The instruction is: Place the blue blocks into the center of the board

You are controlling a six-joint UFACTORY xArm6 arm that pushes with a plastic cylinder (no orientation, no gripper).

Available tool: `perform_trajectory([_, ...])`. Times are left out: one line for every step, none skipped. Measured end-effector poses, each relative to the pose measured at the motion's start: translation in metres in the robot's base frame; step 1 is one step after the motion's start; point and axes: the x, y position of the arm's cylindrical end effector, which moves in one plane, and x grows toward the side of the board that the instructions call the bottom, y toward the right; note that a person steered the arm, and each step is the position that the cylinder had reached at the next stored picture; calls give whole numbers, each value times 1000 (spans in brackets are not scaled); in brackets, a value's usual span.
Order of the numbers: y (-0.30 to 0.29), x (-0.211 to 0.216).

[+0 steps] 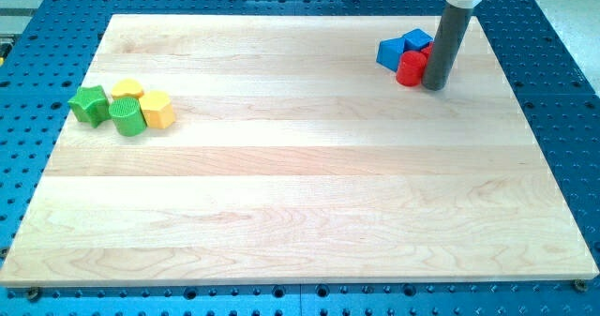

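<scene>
My tip point(434, 86), the lower end of a straight dark rod, rests on the pale wooden board point(300, 213) near its upper right corner; it is a bare rod that grips nothing. Touching it on the view's left is a red cylinder block point(410, 69). Just beyond that, up and to the left of my tip, sit two blue blocks pressed together: a larger blue angular block point(390, 52) and a smaller blue block point(418, 40) just beside my rod. Far off to the view's left lie a green star-shaped block point(90, 103), a green cylinder block point(126, 116), a yellow hexagonal block point(157, 109) and another yellow block point(127, 89), clustered together.
</scene>
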Motion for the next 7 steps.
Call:
perform_trajectory([-1, 0])
perform_trajectory([2, 9])
perform_trajectory([46, 20])
perform_trajectory([72, -6])
perform_trajectory([74, -50])
perform_trajectory([3, -81])
perform_trajectory([-51, -79])
